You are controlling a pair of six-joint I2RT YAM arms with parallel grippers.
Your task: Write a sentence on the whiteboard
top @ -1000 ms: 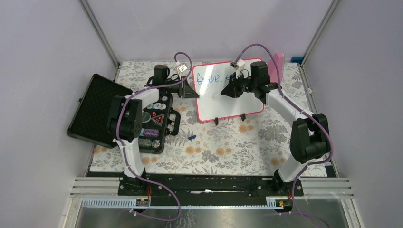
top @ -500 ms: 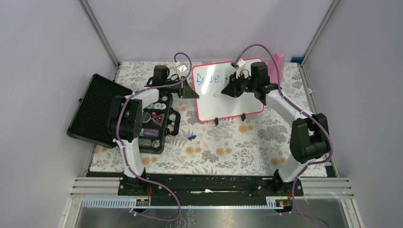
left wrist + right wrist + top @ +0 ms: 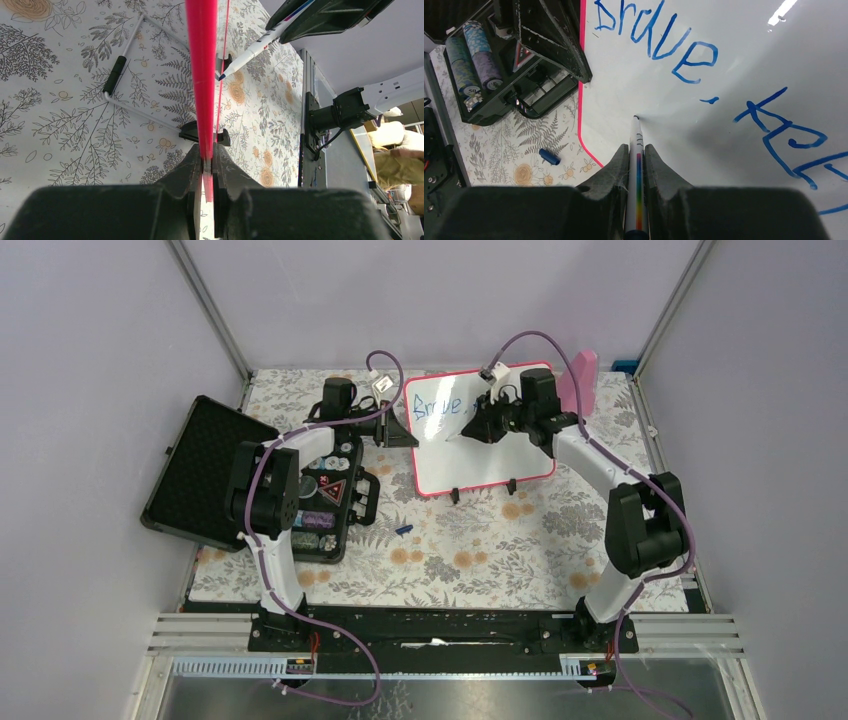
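Whiteboard: the rectangular whiteboard (image 3: 478,462) with a thin red-pink frame and rounded corners is standing tilted back on two small black feet. It is sitting at the far middle of the floral-patterned table covering (image 3: 480,540), between the two arms.

Left claw: the left gripper (image 3: 206,159) is pinching the whiteboard's left frame edge. Its fingers are pressing together on the pink rim, one on each face.

Right claw: the right gripper (image 3: 636,150) is clamping a slim white marker pen with a rainbow stripe (image 3: 636,134). The jaws are pressing on the barrel and the pen is pointing at the board's face.

Marker tip: it is sitting at the bare white area beneath the first word. Whether it is actually touching the surface cannot be told.

Lettering: the blue handwritten lettering (image 3: 694,62) is reading "Brave," and is continuing with letters beginning "ke" that are running out of the right wrist view. In the top view the right gripper is covering everything after the comma.

Stand: a white wire leg with a black sleeve (image 3: 114,75) is resting on the covering behind the board.

Surroundings: an open black case holding stacks of poker chips (image 3: 325,500) is lying left of the board, under the left arm. A small blue cap-like piece (image 3: 403,530) is lying on the covering in front of the board, apart from it. A solid pink paddle-shaped object (image 3: 583,380) is standing just behind the board's upper right corner.
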